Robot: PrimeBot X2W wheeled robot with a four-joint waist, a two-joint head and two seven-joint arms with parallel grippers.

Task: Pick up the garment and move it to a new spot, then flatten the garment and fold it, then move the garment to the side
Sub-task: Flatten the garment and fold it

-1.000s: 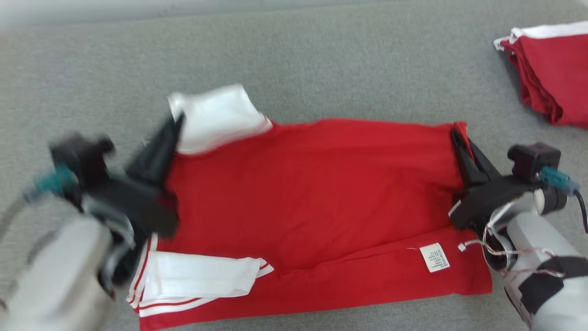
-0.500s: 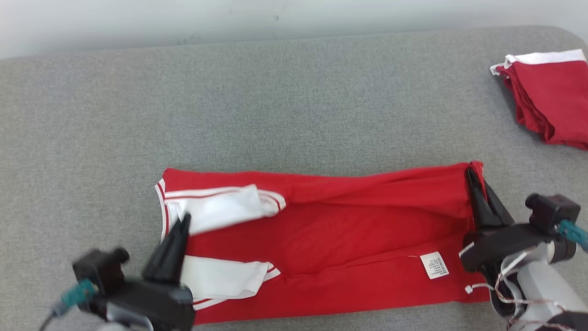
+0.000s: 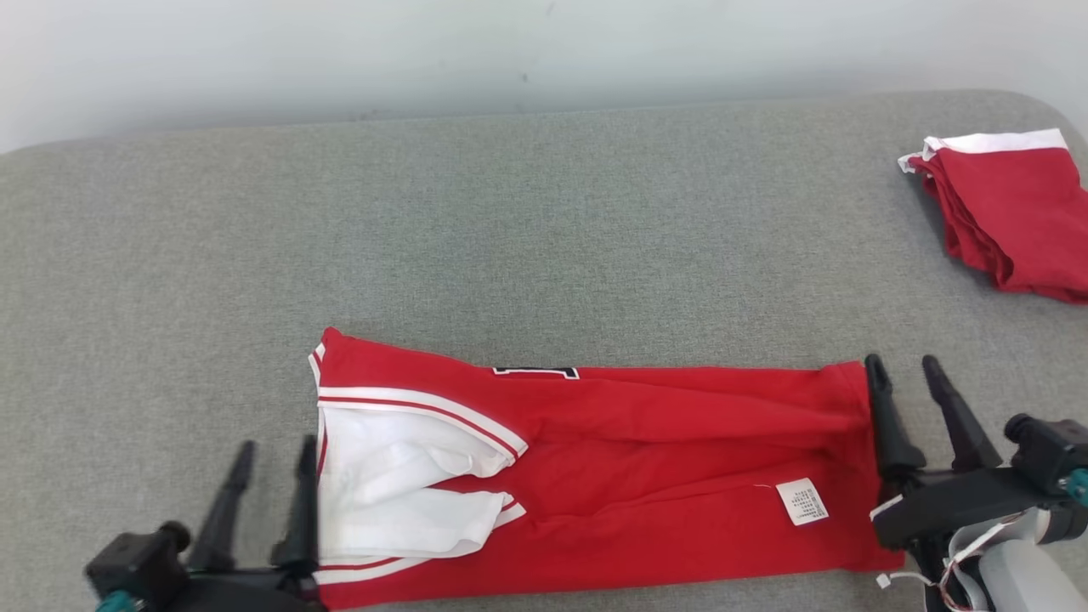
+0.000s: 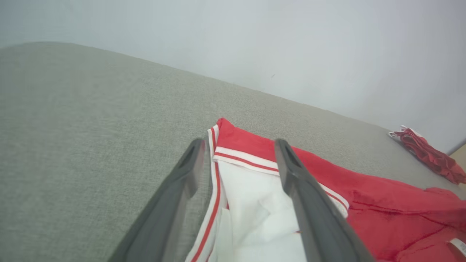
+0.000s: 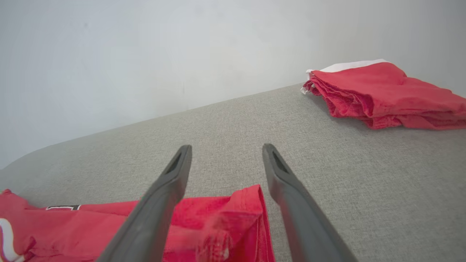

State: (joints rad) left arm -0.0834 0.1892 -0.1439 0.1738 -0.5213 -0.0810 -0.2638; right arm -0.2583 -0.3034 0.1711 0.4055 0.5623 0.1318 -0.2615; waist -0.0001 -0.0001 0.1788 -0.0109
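Black-fingered and spread wide, the left gripper sits low at the near left of the head view, its jaws apart and not clamped on any cloth. Its inner finger lies along the left end of the garment and its outer finger stands over bare table. In the left wrist view the red-and-white striped edge of the garment runs up between the two fingers, and the inner finger crosses above the white sleeves. The right gripper is just as open at the near right. Its inner finger is at the garment's right end, whether touching it I cannot tell, and its outer finger is over grey table. In the right wrist view the red corner of the garment lies between and below the fingers, loose. The garment itself lies on the near part of the table as a long red band folded lengthwise, running from one gripper to the other. Two white sleeves are tucked at its left end, a white label is near its right end, and a small black mark peeks out at its far edge. Well apart from it, at the table's far right, rests a stack of folded red cloth with a white edge. Beyond the table rises a pale wall
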